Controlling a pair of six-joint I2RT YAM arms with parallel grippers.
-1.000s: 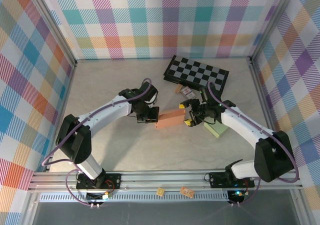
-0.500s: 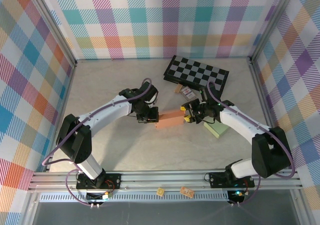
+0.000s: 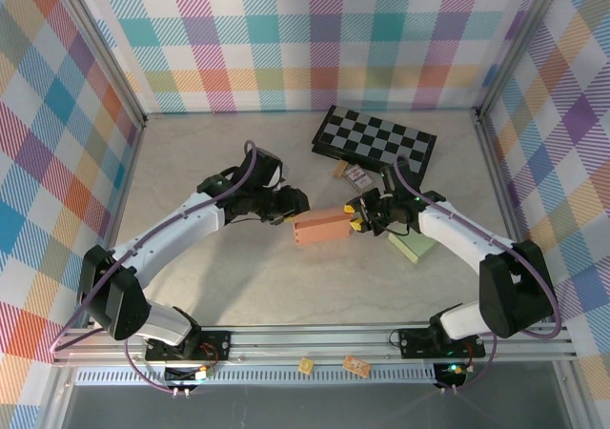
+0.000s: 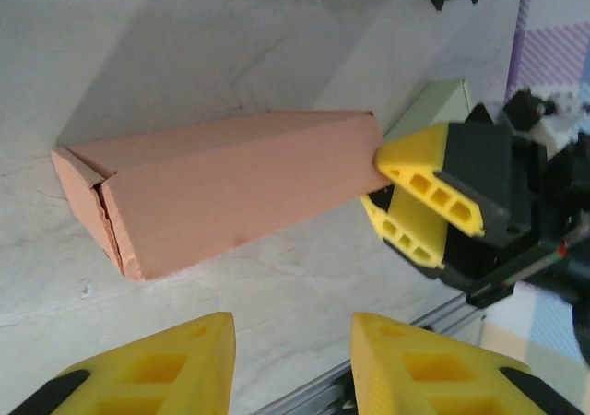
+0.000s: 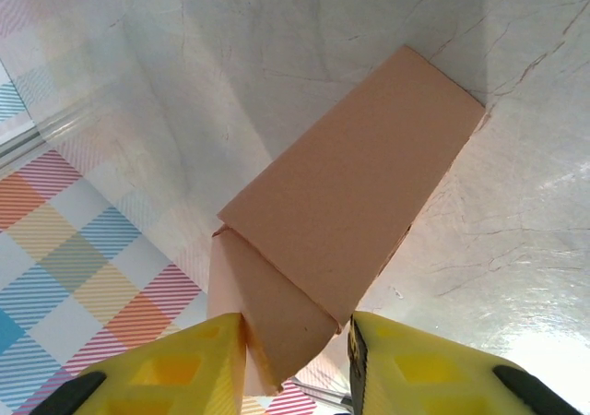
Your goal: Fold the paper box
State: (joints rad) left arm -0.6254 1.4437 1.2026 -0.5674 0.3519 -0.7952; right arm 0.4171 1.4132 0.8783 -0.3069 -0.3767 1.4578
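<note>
Now R fingers (image 5: pixel 166 369) close on paper box (image 3: pixel 321 226); L fingers (image 4: pixel 157 364) apart.

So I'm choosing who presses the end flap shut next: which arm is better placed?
Right. The right arm's jaws are closing on the paper box at its flap end, while the left arm's jaws stand open, apart from it.

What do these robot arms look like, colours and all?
The left arm and right arm have white tube links, black joints and a purple cable looping alongside. Their fingers are yellow plastic with cut-out holes.
</note>
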